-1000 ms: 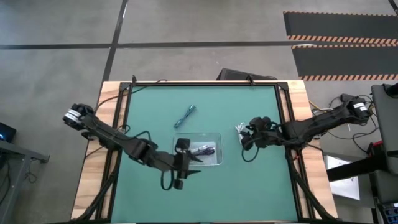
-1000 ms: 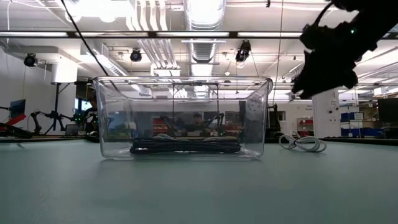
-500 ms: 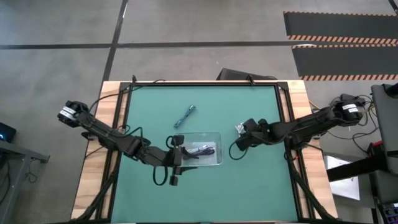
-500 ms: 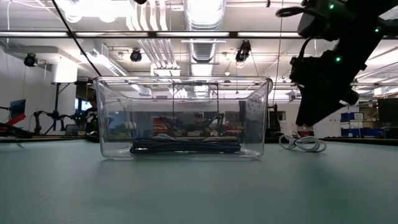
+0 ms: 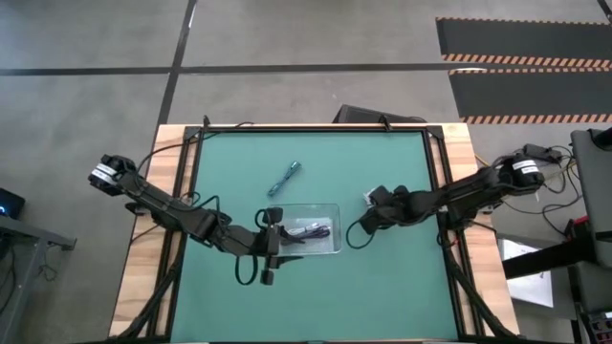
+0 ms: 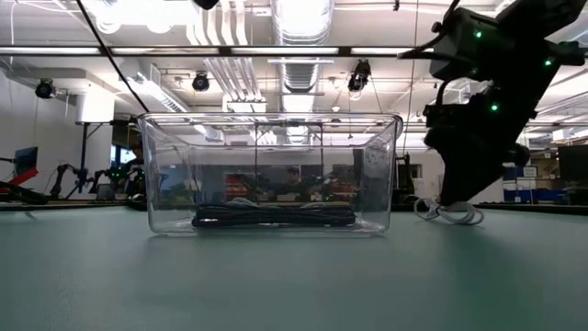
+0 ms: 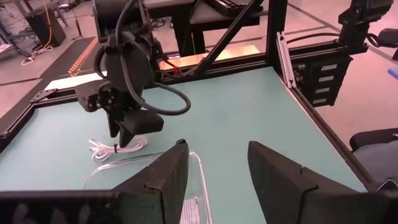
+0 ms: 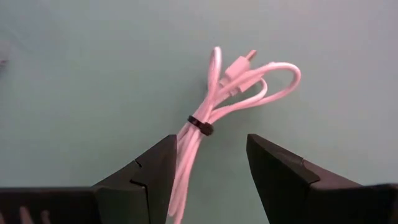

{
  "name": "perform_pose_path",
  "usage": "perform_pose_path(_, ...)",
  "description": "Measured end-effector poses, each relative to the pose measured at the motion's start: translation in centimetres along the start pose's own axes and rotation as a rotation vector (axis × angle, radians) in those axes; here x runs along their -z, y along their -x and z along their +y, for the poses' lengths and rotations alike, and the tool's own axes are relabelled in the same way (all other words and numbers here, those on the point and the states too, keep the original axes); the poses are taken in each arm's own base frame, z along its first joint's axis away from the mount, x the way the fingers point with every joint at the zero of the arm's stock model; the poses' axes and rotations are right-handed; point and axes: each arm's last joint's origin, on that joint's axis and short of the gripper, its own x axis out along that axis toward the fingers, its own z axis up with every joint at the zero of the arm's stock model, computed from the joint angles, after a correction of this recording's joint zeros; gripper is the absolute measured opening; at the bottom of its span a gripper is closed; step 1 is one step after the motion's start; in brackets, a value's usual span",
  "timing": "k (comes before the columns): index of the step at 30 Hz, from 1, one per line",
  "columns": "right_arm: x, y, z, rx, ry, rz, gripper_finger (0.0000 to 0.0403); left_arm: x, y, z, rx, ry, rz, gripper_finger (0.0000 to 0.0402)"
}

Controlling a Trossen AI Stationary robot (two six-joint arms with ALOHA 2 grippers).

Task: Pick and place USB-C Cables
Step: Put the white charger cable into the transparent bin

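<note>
Landmark: clear rectangular plastic tray (image 5: 334, 208), sitting on the green table mat (image 5: 402, 287).

Inside the tray: a dark bundled cable (image 5: 314, 231) lying flat on the floor of it; from the low view it runs along most of the tray's length (image 6: 274, 217).

Teal bundled cable (image 5: 285, 177) lies on the mat beyond the tray's far-left corner, well apart from it.

White bundled cable (image 8: 217, 106), cinched by a small dark tie, lies on the mat to the tray's right, near it (image 6: 447, 211).

Right gripper (image 8: 208, 163) is down over this white cable, fingers spread apart with the bundle's lower end between them; not closed on it. In the high view the gripper (image 5: 375, 210) sits just right of the tray.

Left gripper (image 7: 214, 171) hangs at the tray's near-left corner, fingers apart, holding nothing, tray rim visible between them.
</note>
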Motion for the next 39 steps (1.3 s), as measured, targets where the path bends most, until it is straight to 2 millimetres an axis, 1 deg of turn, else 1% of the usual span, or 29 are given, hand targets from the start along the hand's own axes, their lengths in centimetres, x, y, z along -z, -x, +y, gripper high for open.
perform_pose_path(11,0.7,-1.9,0.6,0.058,0.039,0.028,0.0187,-0.1,-0.1,0.1,-0.007,0.002,-0.011,0.0151)
perform_pose_path(16,0.9,-2.3,0.7,0.067,0.044,0.03,0.0172,-0.1,-0.1,0.1,-0.008,0.003,-0.016,0.0151)
perform_pose_path(23,0.8,-2.2,0.8,0.057,0.043,0.021,0.0125,-0.2,-0.1,0.2,-0.036,0.004,-0.016,0.0151)
perform_pose_path(34,0.8,-2.3,0.7,0.073,0.061,0.008,0.0025,-0.2,-0.1,0.3,-0.051,0.016,-0.024,0.0151)
perform_pose_path(36,0.8,-2.3,0.7,0.073,0.065,0.008,0.0016,-0.3,-0.1,0.3,-0.051,0.019,-0.031,0.0151)
perform_pose_path(39,0.8,-2.3,0.7,0.074,0.069,0.008,0.0016,-0.4,-0.1,0.3,-0.051,0.023,-0.042,0.0151)
